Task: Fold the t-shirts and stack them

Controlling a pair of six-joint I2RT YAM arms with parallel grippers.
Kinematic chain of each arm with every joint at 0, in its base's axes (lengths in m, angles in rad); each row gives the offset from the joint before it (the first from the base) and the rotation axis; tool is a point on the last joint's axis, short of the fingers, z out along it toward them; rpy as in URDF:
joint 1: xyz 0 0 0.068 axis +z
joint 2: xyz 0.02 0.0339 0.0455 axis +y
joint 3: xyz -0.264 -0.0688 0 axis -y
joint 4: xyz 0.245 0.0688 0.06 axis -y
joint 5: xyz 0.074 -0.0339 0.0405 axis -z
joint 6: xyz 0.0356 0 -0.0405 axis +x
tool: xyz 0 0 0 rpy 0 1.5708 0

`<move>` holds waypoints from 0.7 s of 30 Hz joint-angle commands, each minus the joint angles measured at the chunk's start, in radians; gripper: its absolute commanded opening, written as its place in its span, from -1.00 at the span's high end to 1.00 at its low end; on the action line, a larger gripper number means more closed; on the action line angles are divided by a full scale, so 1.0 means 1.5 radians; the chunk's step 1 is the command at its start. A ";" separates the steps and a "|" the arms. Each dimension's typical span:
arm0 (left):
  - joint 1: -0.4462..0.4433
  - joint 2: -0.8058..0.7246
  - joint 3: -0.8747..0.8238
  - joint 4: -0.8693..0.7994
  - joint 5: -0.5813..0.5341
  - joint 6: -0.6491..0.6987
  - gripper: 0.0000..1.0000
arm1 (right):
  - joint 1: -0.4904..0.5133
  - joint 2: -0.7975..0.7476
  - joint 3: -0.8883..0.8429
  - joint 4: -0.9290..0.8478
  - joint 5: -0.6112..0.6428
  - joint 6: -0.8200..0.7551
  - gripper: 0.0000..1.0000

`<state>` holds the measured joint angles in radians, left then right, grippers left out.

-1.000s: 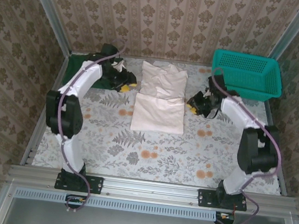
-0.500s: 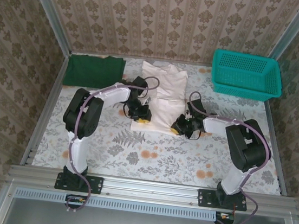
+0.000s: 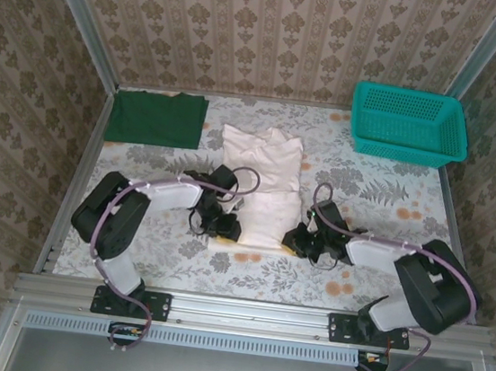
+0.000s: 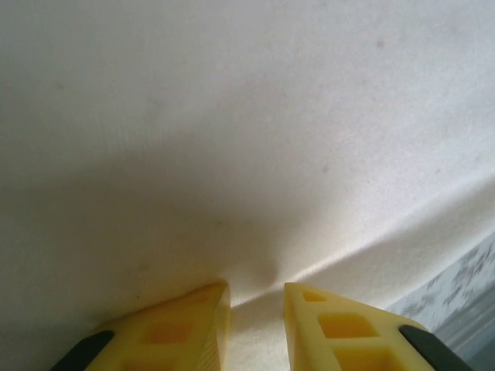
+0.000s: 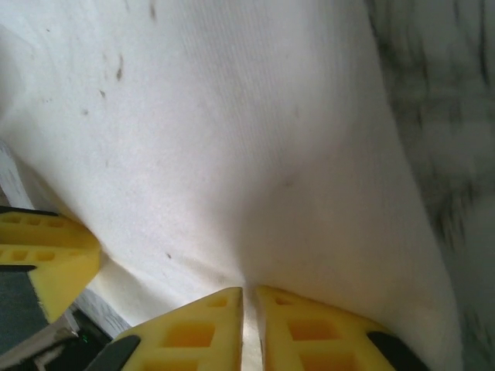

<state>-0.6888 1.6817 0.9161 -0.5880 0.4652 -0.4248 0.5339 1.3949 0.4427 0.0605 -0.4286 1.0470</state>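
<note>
Floral-patterned table [image 3: 246, 271]: one t-shirt pressed at both near corners.
Off-white soft cloth short-sleeved t-shirt [image 3: 264, 165] lies centre, long axis 12 to 6 o'clock; left gripper [image 3: 224, 230] presses on its 7 o'clock corner, right gripper [image 3: 295, 242] its 5 o'clock corner. Plain dark green cloth t-shirt [image 3: 157, 117] lies flat at 10 o'clock, nearer the left arm. Count: two t-shirts, one teal plastic mesh basket [image 3: 406, 149].

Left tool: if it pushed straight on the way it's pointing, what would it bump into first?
The left tool presses on an edge of the off-white t-shirt. Straight ahead lies more of that same cloth, so it would likely meet that first.
</note>
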 commanded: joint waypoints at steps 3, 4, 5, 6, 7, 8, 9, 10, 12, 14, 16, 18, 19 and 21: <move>-0.001 -0.082 -0.011 -0.109 -0.040 -0.017 0.27 | 0.028 -0.152 -0.034 -0.201 0.078 0.009 0.52; 0.006 -0.096 0.003 -0.123 -0.040 -0.017 0.22 | 0.027 -0.193 -0.024 -0.224 0.086 0.008 0.50; 0.017 -0.106 0.022 -0.138 -0.037 -0.015 0.19 | 0.028 -0.229 -0.010 -0.245 0.098 0.005 0.48; 0.028 -0.110 0.039 -0.146 -0.033 -0.012 0.18 | 0.028 -0.254 0.004 -0.255 0.111 0.004 0.47; 0.041 -0.110 0.059 -0.156 -0.025 -0.008 0.18 | 0.025 -0.276 0.019 -0.261 0.127 0.003 0.46; 0.056 -0.105 0.081 -0.163 -0.013 0.001 0.18 | 0.018 -0.284 0.036 -0.261 0.136 0.001 0.46; 0.071 -0.097 0.105 -0.168 -0.006 0.011 0.22 | 0.009 -0.277 0.057 -0.256 0.141 -0.003 0.46; 0.083 -0.085 0.124 -0.172 -0.004 0.020 0.26 | 0.000 -0.258 0.078 -0.250 0.139 -0.010 0.46; 0.112 -0.049 0.167 -0.175 -0.003 0.034 0.34 | -0.022 -0.179 0.136 -0.237 0.122 -0.032 0.50; 0.137 -0.007 0.197 -0.168 0.009 0.040 0.42 | -0.035 -0.086 0.198 -0.233 0.099 -0.053 0.57; 0.150 0.032 0.223 -0.160 0.019 0.044 0.44 | -0.041 0.007 0.260 -0.231 0.076 -0.069 0.63; 0.169 0.071 0.249 -0.145 0.015 0.050 0.44 | -0.044 0.092 0.313 -0.215 0.056 -0.084 0.66; 0.174 0.092 0.264 -0.142 0.017 0.053 0.44 | -0.048 0.120 0.329 -0.216 0.060 -0.087 0.67; 0.182 0.138 0.295 -0.136 0.014 0.055 0.46 | -0.062 0.176 0.349 -0.204 0.059 -0.084 0.69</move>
<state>-0.4335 1.8256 1.3048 -0.7891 0.4740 -0.3828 0.4610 1.5780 0.9283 -0.2367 -0.3122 0.9585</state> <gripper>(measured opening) 0.275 0.157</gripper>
